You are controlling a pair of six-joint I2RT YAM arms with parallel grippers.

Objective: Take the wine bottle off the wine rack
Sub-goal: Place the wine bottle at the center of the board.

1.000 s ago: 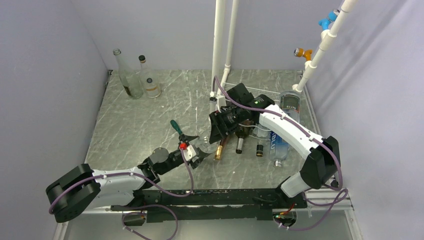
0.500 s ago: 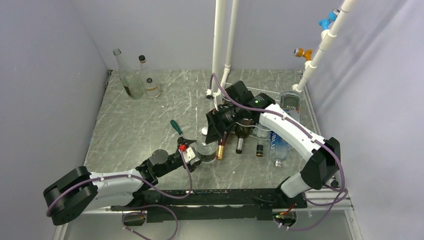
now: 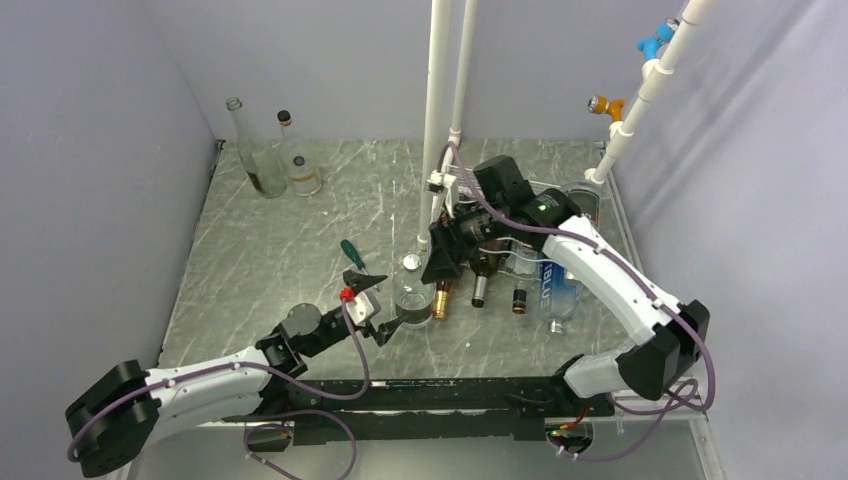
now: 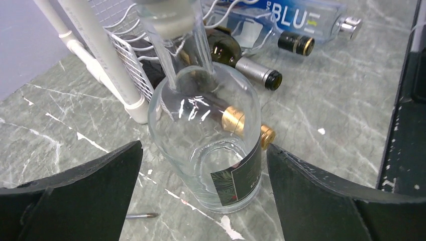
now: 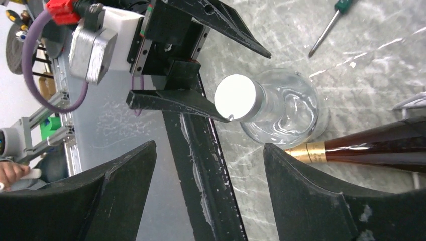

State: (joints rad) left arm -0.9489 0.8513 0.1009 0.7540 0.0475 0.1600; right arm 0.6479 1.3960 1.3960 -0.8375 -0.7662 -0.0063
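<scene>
On the grey marbled table, just beside the white wire wine rack, your clear round-bodied glass wine bottle stands upright. Left gripper and right gripper flank it, jaws apart, holding nothing; swing either sideways and you could topple it.

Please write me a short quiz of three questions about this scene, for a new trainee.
1. True or false: the clear bottle stands upright on the table, in front of the open left gripper.
2. Which tool lies on the table? A) screwdriver B) hammer C) scissors
3. How many bottles stand in the far left corner?
Key: 1 true; 2 A; 3 two.
</scene>
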